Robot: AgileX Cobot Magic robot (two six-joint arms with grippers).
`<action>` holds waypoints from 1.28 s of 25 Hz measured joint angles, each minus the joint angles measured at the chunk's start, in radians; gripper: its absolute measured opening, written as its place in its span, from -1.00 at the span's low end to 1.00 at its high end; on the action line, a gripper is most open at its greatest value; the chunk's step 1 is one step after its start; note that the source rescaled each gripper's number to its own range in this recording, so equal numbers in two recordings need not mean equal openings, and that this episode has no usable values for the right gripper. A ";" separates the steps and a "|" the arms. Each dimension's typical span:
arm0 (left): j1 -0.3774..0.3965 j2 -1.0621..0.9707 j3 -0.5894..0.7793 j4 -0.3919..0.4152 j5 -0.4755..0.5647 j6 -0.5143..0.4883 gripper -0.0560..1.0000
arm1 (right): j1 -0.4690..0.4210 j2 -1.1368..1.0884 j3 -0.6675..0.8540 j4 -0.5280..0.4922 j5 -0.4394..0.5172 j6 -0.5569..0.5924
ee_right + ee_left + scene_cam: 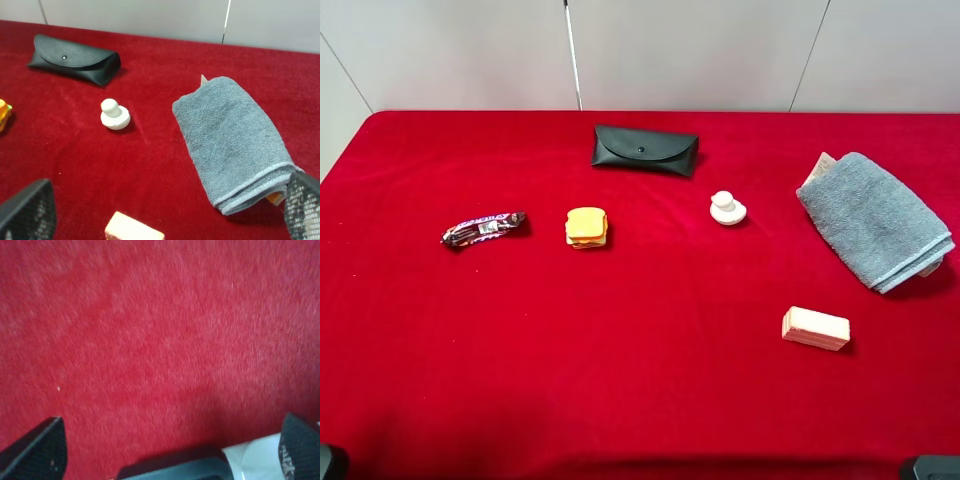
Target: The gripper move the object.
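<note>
The object, a flat black glasses case (645,149) with a curved flap and one snap button, lies at the back middle of the red cloth. It also shows in the right wrist view (75,59), far from the fingers. My right gripper (170,200) is open and empty, over the cloth near the grey towel. My left gripper (172,440) is open and empty, with red cloth, a dark edge and a white patch showing between its fingers. In the exterior high view only dark bits of the arms show at the bottom corners, the left arm (330,464) and the right arm (932,467).
On the red cloth (650,380) lie a dark candy-bar wrapper (483,228), a toy sandwich (586,227), a small white knob-shaped piece (727,209), a folded grey towel (876,220) and a pale pink block (816,328). A grey wall stands behind the table.
</note>
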 joint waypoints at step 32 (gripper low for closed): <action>0.108 -0.574 0.002 0.000 0.000 0.000 0.46 | 0.000 0.000 0.000 0.001 0.000 0.000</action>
